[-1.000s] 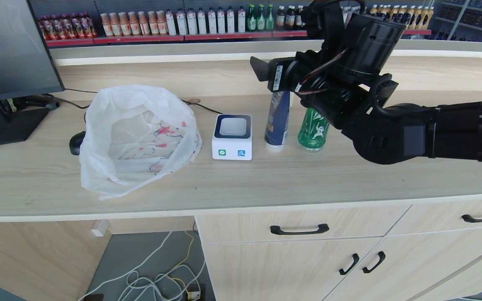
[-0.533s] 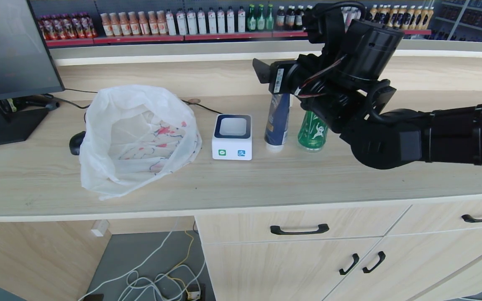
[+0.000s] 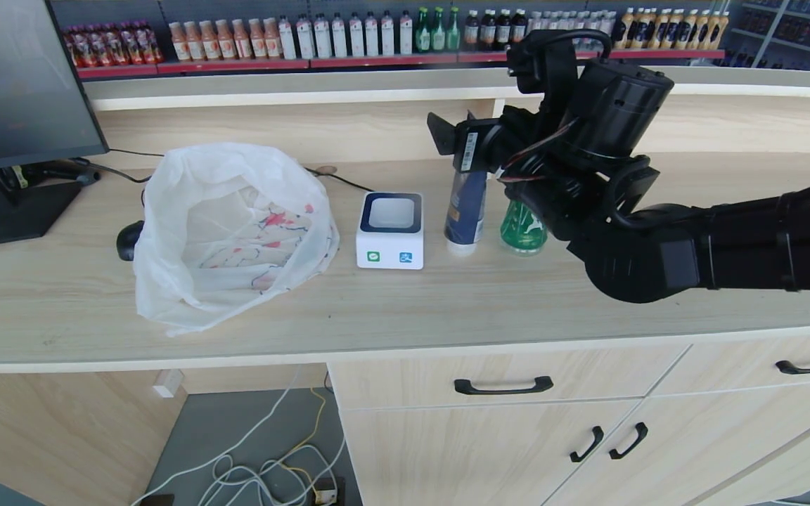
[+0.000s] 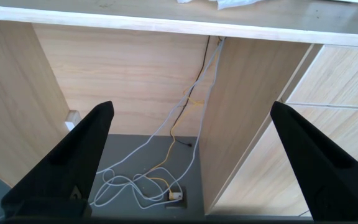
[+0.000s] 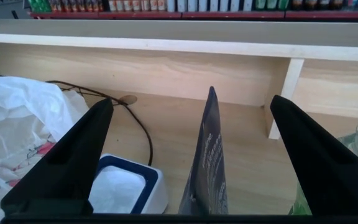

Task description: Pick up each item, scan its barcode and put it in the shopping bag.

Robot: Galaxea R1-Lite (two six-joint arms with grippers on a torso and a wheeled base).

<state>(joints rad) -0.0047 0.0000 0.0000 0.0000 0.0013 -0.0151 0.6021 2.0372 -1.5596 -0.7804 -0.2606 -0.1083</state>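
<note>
The white plastic shopping bag [image 3: 229, 232] sits open-mouthed on the left half of the counter. All I can make out inside is red and blue print on the plastic. Right of it come the white box scanner [image 3: 391, 228], then the dark blue squeeze tube [image 3: 466, 211] standing on its white cap, then the green plastic bottle [image 3: 523, 226], upright and partly hidden behind the arm.

The right gripper [image 3: 465, 133] is spread wide at the tube's top. In the wrist view the crimped tip sits between the 2 fingers [image 5: 73, 162] with a gap on both sides. The left gripper [image 4: 191, 112] is spread wide too, at about countertop height in front of the counter's edge and facing the loose cables [image 4: 148, 180] on the floor.

Everything rests on a light wood counter [image 3: 447, 302] with black-handled drawers [image 3: 503, 385] under it. There's a long shelf of drink bottles [image 3: 377, 35] along the back wall, a dark monitor [image 3: 18, 77] at the far left, and a black mouse [image 3: 127, 241] just beside the bag.

Compared with 1 second ago, the right arm has dropped lower and its gripper has come down onto the tube's top. It now covers more of the bottle. The bag, scanner, tube and bottle haven't budged.
</note>
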